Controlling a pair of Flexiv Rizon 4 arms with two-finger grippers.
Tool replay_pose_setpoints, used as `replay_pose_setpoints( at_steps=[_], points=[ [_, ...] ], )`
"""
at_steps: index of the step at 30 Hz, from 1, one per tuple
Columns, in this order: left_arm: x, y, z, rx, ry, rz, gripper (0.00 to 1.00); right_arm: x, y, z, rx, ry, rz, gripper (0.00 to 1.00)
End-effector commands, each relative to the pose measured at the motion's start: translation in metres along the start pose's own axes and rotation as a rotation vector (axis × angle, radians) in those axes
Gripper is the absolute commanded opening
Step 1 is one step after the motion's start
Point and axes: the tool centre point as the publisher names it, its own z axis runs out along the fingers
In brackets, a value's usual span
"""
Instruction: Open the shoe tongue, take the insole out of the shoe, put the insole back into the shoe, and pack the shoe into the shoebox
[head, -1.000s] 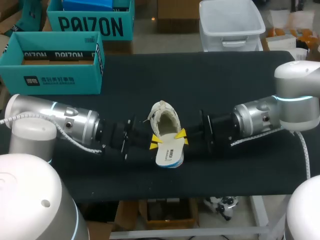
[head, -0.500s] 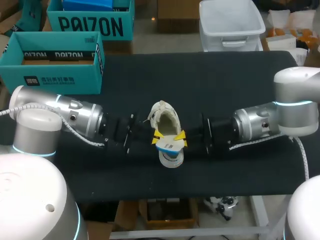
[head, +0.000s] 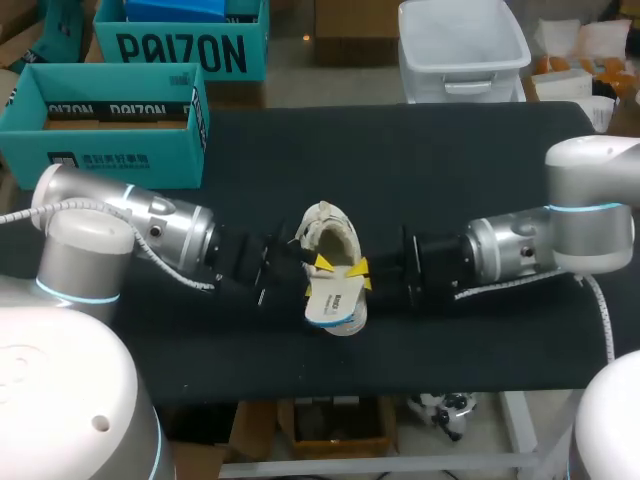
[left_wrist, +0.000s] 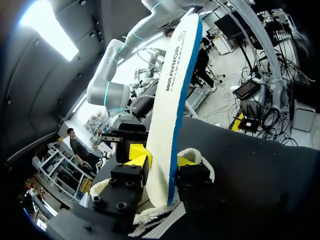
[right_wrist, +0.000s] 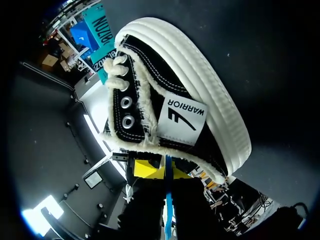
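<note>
Shoe (head: 330, 236) is seen at the middle of the table (head: 460, 170), opening upward, set between the two arms. Insole (head: 333, 303) is held tilted at the shoe's near end, with its lower end at the rim of the opening, its upper end out toward the near table edge, and its printed face up.

Left gripper (head: 322, 264) is opening at the insole's left side. In the left wrist view the insole is between the parted fingers and stands out past them.

Right gripper (head: 358, 270) is closed on the opposite side. In the right wrist view the insole's blue edge is pinched between the yellow tips. The shoe lies just ahead: black upper, white sole, fleecy lining.

Shoebox (head: 120, 160), teal and open, is noted at the far left corner, well apart from the shoe
</note>
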Motion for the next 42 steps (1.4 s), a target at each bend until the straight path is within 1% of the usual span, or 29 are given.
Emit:
replay_pose_setpoints(
  at_steps=[1, 8, 9, 10, 11, 13, 25, 31, 32, 33, 37, 40, 42],
  points=[
    [0.003, 0.009, -0.001, 0.013, -0.006, 0.002, 0.42, -0.001, 0.003, 0.001, -0.002, 0.009, -0.004, 0.0],
    [0.003, 0.012, -0.002, 0.012, -0.011, -0.01, 0.37, -0.005, 0.003, -0.003, -0.022, 0.023, 0.001, 0.0],
    [0.003, 0.013, -0.001, 0.011, -0.01, -0.011, 0.32, -0.006, 0.003, -0.004, -0.028, 0.024, 0.002, 0.0],
    [0.002, 0.013, 0.0, 0.008, -0.009, -0.012, 0.22, -0.006, 0.003, -0.004, -0.032, 0.025, 0.002, 0.0],
    [0.002, 0.014, 0.0, 0.008, -0.008, -0.012, 0.2, -0.006, 0.004, -0.004, -0.033, 0.026, 0.002, 0.0],
    [0.001, 0.015, 0.003, 0.003, -0.004, -0.017, 0.0, -0.007, 0.007, -0.004, -0.034, 0.029, 0.0, 0.0],
    [0.001, 0.03, 0.007, -0.015, 0.014, -0.05, 0.0, -0.006, 0.02, -0.004, -0.035, 0.036, -0.004, 0.0],
    [0.002, 0.033, 0.006, -0.018, 0.014, -0.059, 0.0, -0.004, 0.02, -0.004, -0.032, 0.035, -0.009, 0.0],
    [0.002, 0.032, 0.006, -0.017, 0.013, -0.059, 0.0, -0.004, 0.018, -0.004, -0.033, 0.034, -0.011, 0.11],
    [0.002, 0.032, 0.005, -0.016, 0.013, -0.059, 0.0, -0.003, 0.015, -0.004, -0.039, 0.028, -0.013, 0.4],
    [0.002, 0.029, 0.005, -0.013, 0.009, -0.058, 0.0, 0.0, -0.001, -0.004, -0.068, 0.005, -0.015, 0.49],
    [0.002, 0.027, 0.005, -0.01, 0.006, -0.056, 0.0, 0.004, -0.015, -0.005, -0.093, -0.009, -0.023, 0.52],
    [0.002, 0.026, 0.005, -0.006, -0.003, -0.06, 0.0, 0.006, -0.022, -0.006, -0.111, -0.017, -0.032, 0.49]
  ],
)
